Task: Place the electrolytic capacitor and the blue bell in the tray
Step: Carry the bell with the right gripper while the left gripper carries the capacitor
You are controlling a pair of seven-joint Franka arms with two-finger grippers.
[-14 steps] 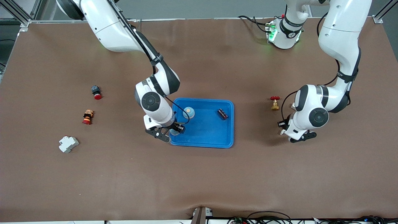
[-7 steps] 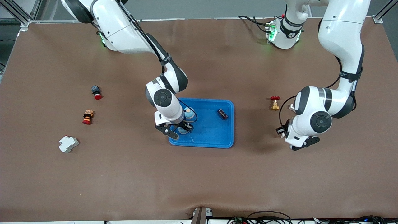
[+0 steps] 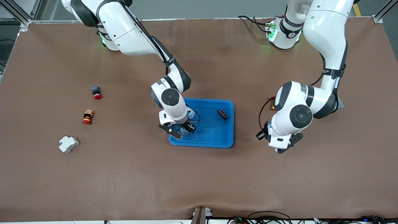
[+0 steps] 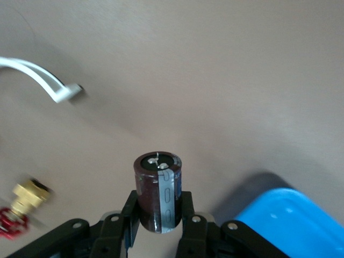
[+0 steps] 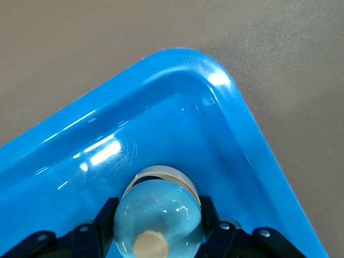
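**Task status: neither part released.**

1. The right gripper (image 3: 183,130) hangs over the tray (image 3: 214,137) at its 7 o'clock corner in the front view. Its fingers are clamped on the blue bell (image 5: 158,220), dome up, just above the tray floor inside the rounded rim.
2. The left gripper (image 3: 283,147) is over bare bench at 3 o'clock from the tray, well apart from it. Its fingers are clamped on the electrolytic capacitor (image 4: 159,188), which stands upright between them.
3. The tray already holds a small dark part (image 3: 222,114) near its 1 o'clock corner. It also holds what appears to be a second pale-blue bell (image 3: 191,112), partly hidden by the right arm.

**Remaining:** release the bell, then carry the capacitor over the rim and release it.
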